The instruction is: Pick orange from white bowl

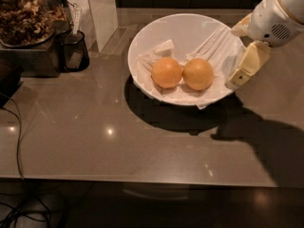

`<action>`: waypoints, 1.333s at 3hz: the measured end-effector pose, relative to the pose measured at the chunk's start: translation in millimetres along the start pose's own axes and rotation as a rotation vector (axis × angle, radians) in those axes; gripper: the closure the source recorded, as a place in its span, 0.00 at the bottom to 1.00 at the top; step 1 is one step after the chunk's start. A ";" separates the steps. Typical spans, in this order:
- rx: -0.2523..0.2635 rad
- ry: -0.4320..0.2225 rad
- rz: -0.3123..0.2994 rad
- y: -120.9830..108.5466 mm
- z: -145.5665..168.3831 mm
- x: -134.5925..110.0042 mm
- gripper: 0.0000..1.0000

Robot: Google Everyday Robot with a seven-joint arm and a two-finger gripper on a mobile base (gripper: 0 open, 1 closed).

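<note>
The white bowl (185, 30) stands on the grey counter (95, 137) and is lined with crumpled napkins (216, 42). The orange (198, 73) lies inside on the napkins, touching a second, redder fruit (166, 72) on the side toward the black cup (73, 53), which stands well apart from the bowl. The gripper (237, 79) hangs just outside the bowl's rim on the opposite side, near the orange but apart from it; it is wide open.

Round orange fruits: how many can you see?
2, side by side in the white bowl: the redder fruit left, the paler orange right. None looks hidden. The gripper hangs beside the bowl's right rim.
</note>
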State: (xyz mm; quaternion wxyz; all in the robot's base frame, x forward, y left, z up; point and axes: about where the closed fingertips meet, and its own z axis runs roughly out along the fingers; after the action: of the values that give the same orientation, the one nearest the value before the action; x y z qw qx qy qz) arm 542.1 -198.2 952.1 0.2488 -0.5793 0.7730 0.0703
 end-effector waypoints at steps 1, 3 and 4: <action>-0.008 -0.003 0.002 -0.7 3.5 -1.0 0.29; -0.062 -0.016 -0.007 -10.0 28.7 -11.3 0.25; -0.102 -0.028 -0.004 -20.1 53.2 -18.3 0.26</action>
State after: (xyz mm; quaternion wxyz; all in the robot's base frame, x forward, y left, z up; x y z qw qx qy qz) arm 580.7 -167.7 918.2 0.2301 -0.5918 0.7636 0.1173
